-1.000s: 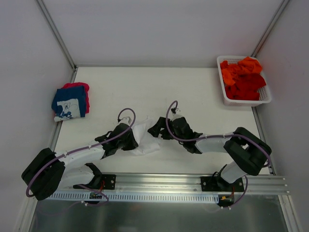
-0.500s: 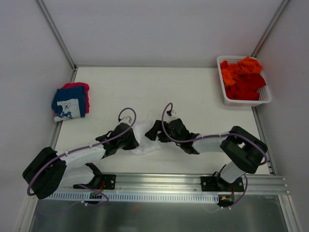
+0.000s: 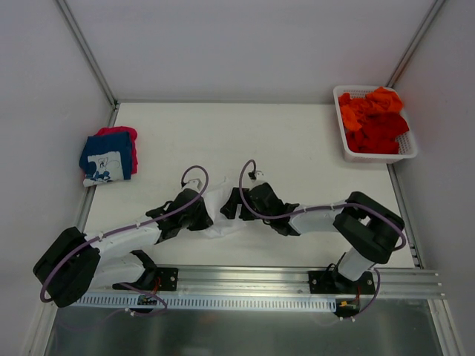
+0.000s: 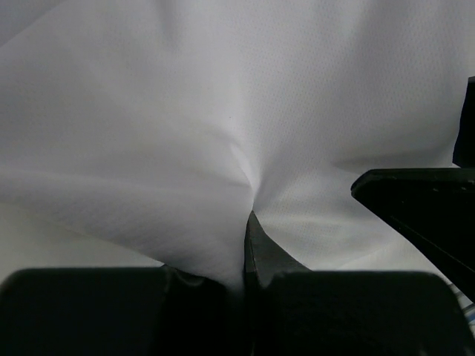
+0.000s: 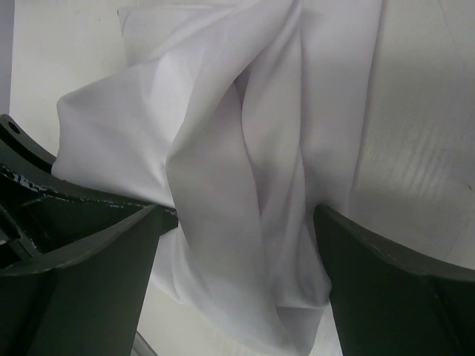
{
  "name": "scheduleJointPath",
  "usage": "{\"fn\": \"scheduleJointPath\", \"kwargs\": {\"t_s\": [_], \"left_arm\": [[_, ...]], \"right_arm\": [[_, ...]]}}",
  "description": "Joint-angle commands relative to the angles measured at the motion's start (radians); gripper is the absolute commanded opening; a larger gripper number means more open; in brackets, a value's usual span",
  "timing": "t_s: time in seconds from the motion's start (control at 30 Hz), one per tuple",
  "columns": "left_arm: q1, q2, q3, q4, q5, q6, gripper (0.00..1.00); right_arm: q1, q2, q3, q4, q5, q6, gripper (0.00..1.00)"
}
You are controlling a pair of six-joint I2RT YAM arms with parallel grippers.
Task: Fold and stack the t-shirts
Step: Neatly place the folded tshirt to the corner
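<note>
A plain white t-shirt (image 3: 221,226) lies bunched at the middle of the table (image 3: 223,141), between my two grippers. My left gripper (image 3: 208,215) is shut on a pinch of its cloth; in the left wrist view the white t-shirt (image 4: 185,133) puckers into the closed left gripper (image 4: 246,252). My right gripper (image 3: 228,204) is open just to the right. In the right wrist view the right gripper (image 5: 237,282) straddles hanging folds of the white t-shirt (image 5: 245,148), with dark fingers (image 5: 89,274) on either side. A folded navy t-shirt (image 3: 107,159) lies on a pink-red one (image 3: 122,133) at the left edge.
A white lattice basket (image 3: 375,156) at the back right holds crumpled orange and red t-shirts (image 3: 375,122). Metal frame rails run along both sides of the table. The tip of the right gripper's finger (image 4: 423,200) shows in the left wrist view.
My right gripper has moved left, closing in on the left gripper and coming over the white t-shirt's folds. The left gripper has stayed put, shut on the cloth.
</note>
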State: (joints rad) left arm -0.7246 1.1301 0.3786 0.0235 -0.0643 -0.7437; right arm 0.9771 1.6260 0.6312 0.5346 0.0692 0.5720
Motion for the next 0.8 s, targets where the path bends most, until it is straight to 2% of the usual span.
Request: {"fn": "scheduleJointPath", "kwargs": {"t_s": [0.0, 0.03, 0.17, 0.2, 0.23, 0.3, 0.4, 0.53, 0.67, 0.77], "left_arm": [[0.008, -0.020, -0.020, -0.051, -0.003, 0.015, 0.00], [0.008, -0.020, -0.021, -0.053, -0.005, 0.014, 0.00], [0.010, -0.024, -0.035, -0.053, -0.017, 0.006, 0.00], [0.008, -0.029, -0.038, -0.053, -0.031, 0.006, 0.00], [0.010, -0.030, -0.043, -0.053, -0.037, 0.004, 0.00], [0.010, -0.038, -0.044, -0.059, -0.055, -0.009, 0.00], [0.010, -0.061, -0.043, -0.091, -0.109, -0.045, 0.00], [0.010, -0.107, 0.058, -0.221, -0.221, -0.017, 0.00], [0.013, -0.104, 0.201, -0.391, -0.340, 0.033, 0.00], [0.031, -0.084, 0.298, -0.453, -0.376, 0.063, 0.00]], "right_arm": [[0.011, 0.047, 0.047, 0.025, -0.022, -0.015, 0.86], [0.012, 0.060, 0.057, 0.030, -0.023, -0.017, 0.75], [0.015, 0.078, 0.071, 0.033, -0.042, -0.027, 0.45], [0.015, 0.080, 0.070, 0.039, -0.046, -0.029, 0.28], [0.017, 0.081, 0.068, 0.041, -0.046, -0.031, 0.16], [0.018, 0.084, 0.067, 0.041, -0.046, -0.035, 0.00], [0.025, 0.086, 0.071, 0.041, -0.051, -0.053, 0.00], [0.023, 0.095, 0.149, -0.001, -0.115, -0.104, 0.00], [0.023, 0.179, 0.405, -0.146, -0.210, -0.173, 0.00], [0.028, 0.227, 0.546, -0.267, -0.241, -0.213, 0.00]]}}
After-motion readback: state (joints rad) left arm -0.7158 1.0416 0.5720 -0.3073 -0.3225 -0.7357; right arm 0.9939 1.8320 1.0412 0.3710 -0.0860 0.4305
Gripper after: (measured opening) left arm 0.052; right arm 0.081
